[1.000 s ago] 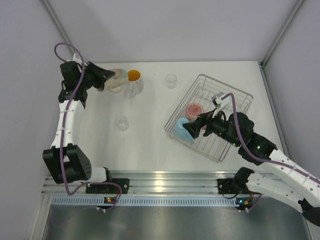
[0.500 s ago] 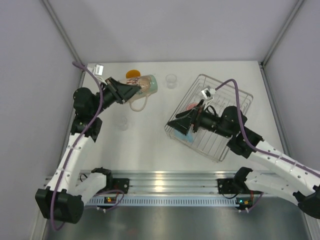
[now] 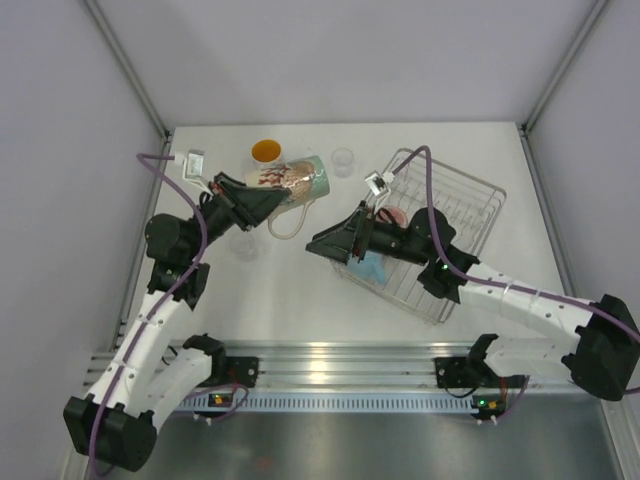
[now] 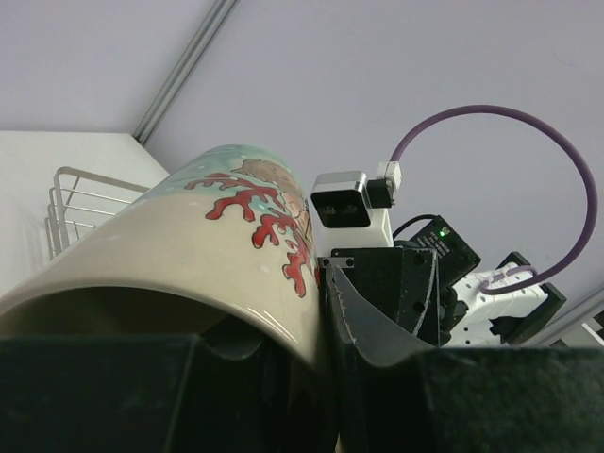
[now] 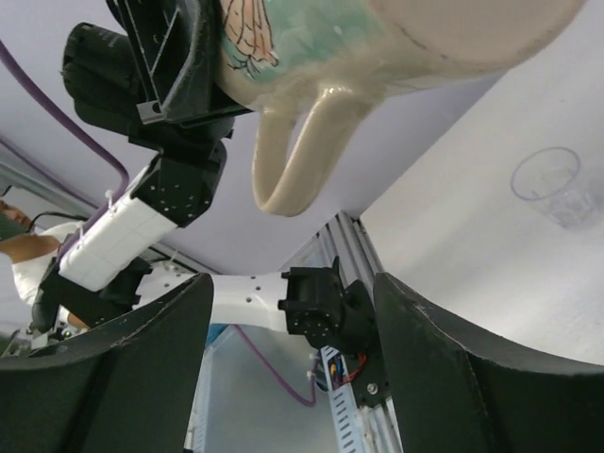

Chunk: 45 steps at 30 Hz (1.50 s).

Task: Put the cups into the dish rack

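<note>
My left gripper (image 3: 262,195) is shut on the rim of a cream patterned mug (image 3: 295,178) and holds it on its side above the table, handle hanging down. The mug fills the left wrist view (image 4: 189,255), wall between the fingers. My right gripper (image 3: 322,243) is open and empty, just left of the dish rack (image 3: 470,215), pointing at the mug. In the right wrist view the mug (image 5: 377,38) and its handle (image 5: 293,160) hang above my open gripper (image 5: 293,283). A pink cup (image 3: 390,214) and a light blue cup (image 3: 373,267) lie in the rack.
An orange-inside mug (image 3: 266,151) stands at the back, behind the held mug. One clear glass (image 3: 343,160) stands between it and the rack, another (image 3: 243,246) sits near my left arm. It also shows in the right wrist view (image 5: 552,184). Metal rail along the near edge.
My left arm swung right from the back left corner, carrying the cream mug toward the centre. My right gripper came away from the light blue cup and out of the rack, leftward.
</note>
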Each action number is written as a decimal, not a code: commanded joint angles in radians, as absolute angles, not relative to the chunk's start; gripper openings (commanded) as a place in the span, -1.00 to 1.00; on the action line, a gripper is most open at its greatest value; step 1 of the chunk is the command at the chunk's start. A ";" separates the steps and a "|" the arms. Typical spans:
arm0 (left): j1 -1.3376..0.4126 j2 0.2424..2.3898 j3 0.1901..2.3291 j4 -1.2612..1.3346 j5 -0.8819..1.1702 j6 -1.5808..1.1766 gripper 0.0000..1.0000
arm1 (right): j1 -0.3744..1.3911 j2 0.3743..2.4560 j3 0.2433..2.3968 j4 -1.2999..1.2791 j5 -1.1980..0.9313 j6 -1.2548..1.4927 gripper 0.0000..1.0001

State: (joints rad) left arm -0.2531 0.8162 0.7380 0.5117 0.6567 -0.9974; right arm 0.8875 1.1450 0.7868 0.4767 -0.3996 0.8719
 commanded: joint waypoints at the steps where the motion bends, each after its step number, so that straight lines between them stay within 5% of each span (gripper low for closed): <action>1: -0.265 0.761 0.739 0.770 0.611 -1.015 -1.00 | 0.926 1.189 0.854 0.663 -0.422 0.920 0.36; 19: -0.311 0.749 0.696 0.819 0.626 -0.982 -1.00 | 1.003 1.419 1.014 0.776 -0.403 1.080 0.13; 35: -0.327 0.723 0.637 0.824 0.732 -0.934 -1.00 | 1.019 1.422 0.966 0.923 -0.368 1.141 -0.14; 45: -0.350 0.660 0.595 0.838 0.730 -0.939 -1.00 | 1.019 1.433 0.908 1.125 -0.310 1.203 -0.56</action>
